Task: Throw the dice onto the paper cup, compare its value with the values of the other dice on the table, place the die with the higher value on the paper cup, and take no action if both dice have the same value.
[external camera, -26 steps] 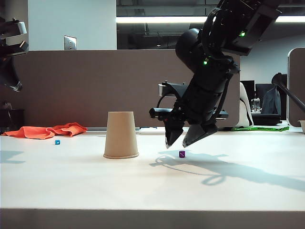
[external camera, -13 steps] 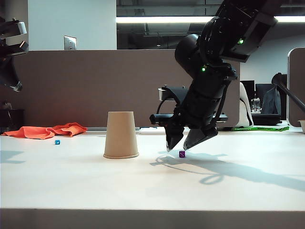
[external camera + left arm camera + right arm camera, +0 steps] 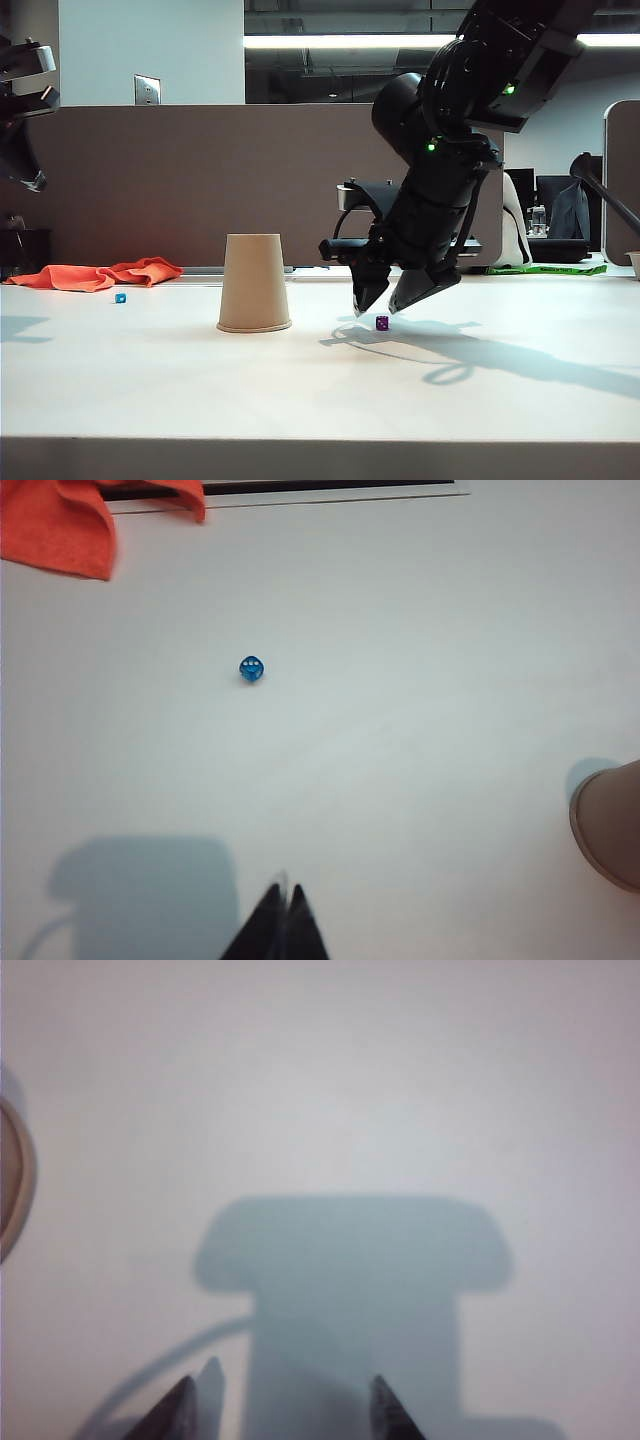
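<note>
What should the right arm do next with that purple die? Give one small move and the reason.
Probably lower the right end effector straight down until its open fingers straddle the purple die, then close. It hangs just above the die, which sits on the table right of the upside-down paper cup. The left end effector is shut and raised at far left, above the blue die.

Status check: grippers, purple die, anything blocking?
Right gripper open, hovering just above purple die. Left gripper shut, raised at table's left, empty. Paper cup upside down beside die; blue die far left. Nothing blocking.
</note>
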Action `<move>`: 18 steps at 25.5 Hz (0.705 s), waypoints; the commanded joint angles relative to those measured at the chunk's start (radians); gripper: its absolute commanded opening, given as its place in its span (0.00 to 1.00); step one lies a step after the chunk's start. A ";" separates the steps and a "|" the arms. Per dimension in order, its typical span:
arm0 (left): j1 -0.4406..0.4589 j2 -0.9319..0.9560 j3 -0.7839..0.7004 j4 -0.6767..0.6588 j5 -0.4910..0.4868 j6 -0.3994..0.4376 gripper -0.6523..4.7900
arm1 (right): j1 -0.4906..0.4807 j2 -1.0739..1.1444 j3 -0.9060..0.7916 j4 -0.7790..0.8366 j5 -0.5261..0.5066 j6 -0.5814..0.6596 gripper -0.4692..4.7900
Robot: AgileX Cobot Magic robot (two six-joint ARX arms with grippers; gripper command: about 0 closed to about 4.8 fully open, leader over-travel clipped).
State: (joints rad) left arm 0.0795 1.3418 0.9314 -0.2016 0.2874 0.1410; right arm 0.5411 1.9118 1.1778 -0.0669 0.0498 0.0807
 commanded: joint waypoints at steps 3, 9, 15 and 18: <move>0.000 -0.005 0.002 0.009 0.005 0.000 0.11 | 0.000 -0.003 0.003 -0.021 -0.007 -0.003 0.49; 0.000 -0.005 0.002 0.008 0.005 0.000 0.11 | 0.001 -0.003 0.003 -0.034 -0.030 -0.003 0.49; 0.000 -0.005 0.002 0.009 0.005 0.000 0.11 | 0.003 -0.003 0.003 -0.046 -0.031 -0.003 0.49; 0.000 -0.005 0.002 0.009 0.005 0.000 0.11 | 0.003 -0.003 0.003 -0.064 -0.053 -0.003 0.49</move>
State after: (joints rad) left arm 0.0795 1.3418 0.9314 -0.2016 0.2874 0.1410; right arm 0.5423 1.9118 1.1782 -0.1249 0.0109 0.0807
